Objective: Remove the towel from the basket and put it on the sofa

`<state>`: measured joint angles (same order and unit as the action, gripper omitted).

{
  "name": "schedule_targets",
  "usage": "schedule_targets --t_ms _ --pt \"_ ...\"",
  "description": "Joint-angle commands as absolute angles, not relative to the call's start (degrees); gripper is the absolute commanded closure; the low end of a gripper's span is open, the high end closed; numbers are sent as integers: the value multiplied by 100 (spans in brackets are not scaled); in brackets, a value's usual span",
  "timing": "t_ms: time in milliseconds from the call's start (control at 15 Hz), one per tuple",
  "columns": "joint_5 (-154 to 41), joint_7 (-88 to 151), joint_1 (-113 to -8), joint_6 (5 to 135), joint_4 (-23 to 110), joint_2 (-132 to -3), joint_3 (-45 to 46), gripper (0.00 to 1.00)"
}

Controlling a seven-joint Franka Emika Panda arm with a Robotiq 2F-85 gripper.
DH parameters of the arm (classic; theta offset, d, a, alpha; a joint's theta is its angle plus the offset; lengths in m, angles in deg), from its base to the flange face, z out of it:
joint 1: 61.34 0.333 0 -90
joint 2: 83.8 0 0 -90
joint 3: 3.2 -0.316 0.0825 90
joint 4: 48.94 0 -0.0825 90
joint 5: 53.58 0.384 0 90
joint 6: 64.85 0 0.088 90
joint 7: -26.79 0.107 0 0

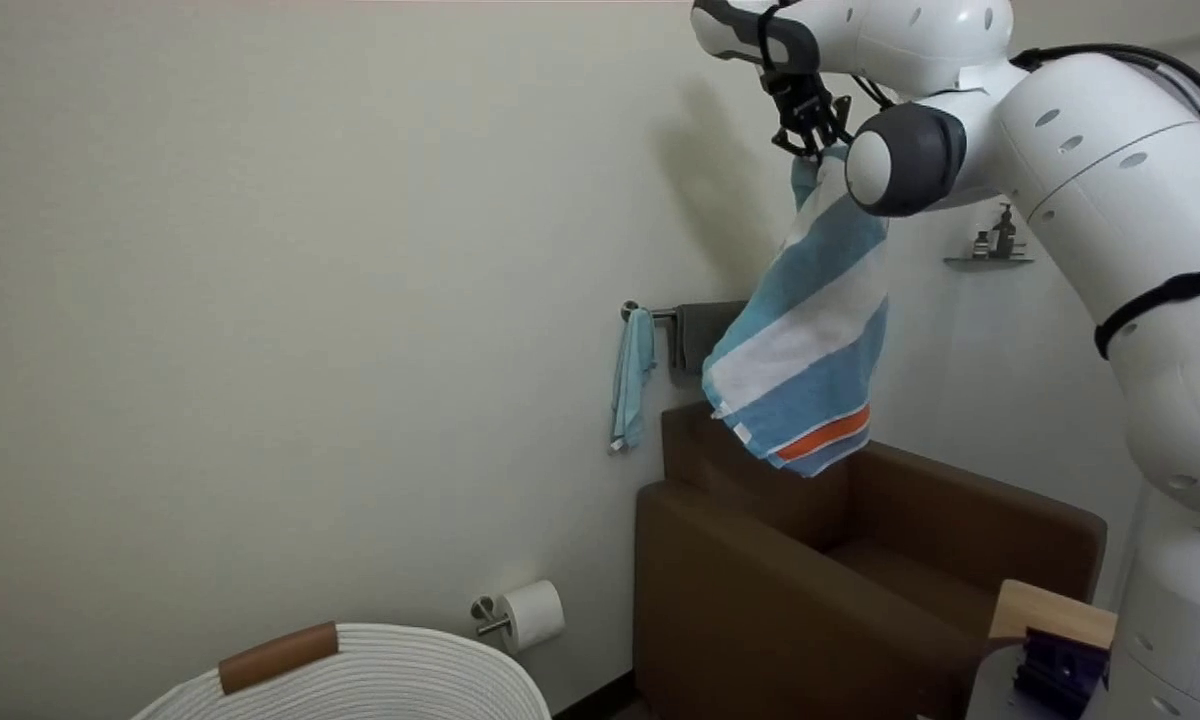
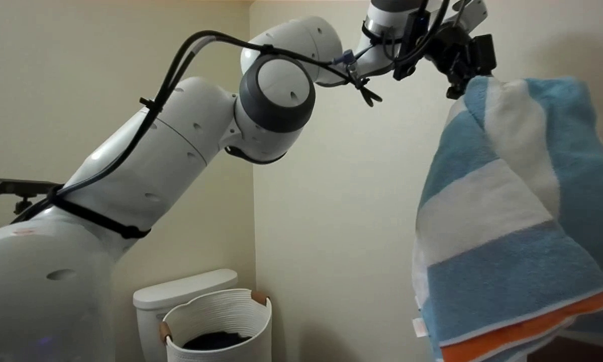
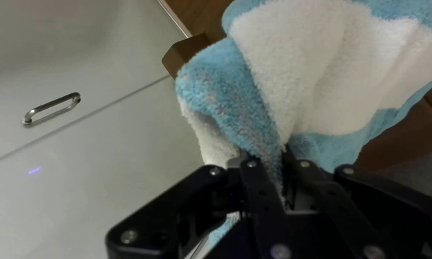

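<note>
The towel [image 1: 805, 335] hangs above the sofa [image 1: 810, 620], pinched by my pincer [image 3: 280, 162]; I should lower it slowly, then release.

"What did the jaws hold?"

"Black, low in the wrist view, they pinched the fluffy blue-and-white towel [image 3: 302, 79], which spread toward the top."

"And behind it?"

"The brown sofa [image 3: 403, 144] showed past its edges; at left, a metal handle [image 3: 52, 104] was fixed to a pale panel [image 3: 104, 46]."
</note>
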<state>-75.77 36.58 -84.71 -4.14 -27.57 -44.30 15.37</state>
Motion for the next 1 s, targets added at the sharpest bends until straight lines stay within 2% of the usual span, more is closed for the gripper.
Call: schedule_targets --t_ms 0,133,200,533,600,933 --pt "-7001 3273 -9218 -163 -2703 -4393 1353 94" --pt "-6954 3124 -9418 -322 -2709 -4163 1382 95" --pt "-7005 3311 -9338 -424 -2959 -4126 1422 85" --pt "-6978 3244 -9448 -426 -2959 -3877 1410 85" --pt "-6985 3266 -9407 -363 -2824 -3960 1414 94" --pt "-6353 3886 -9880 559 -2914 -3627 1143 94"
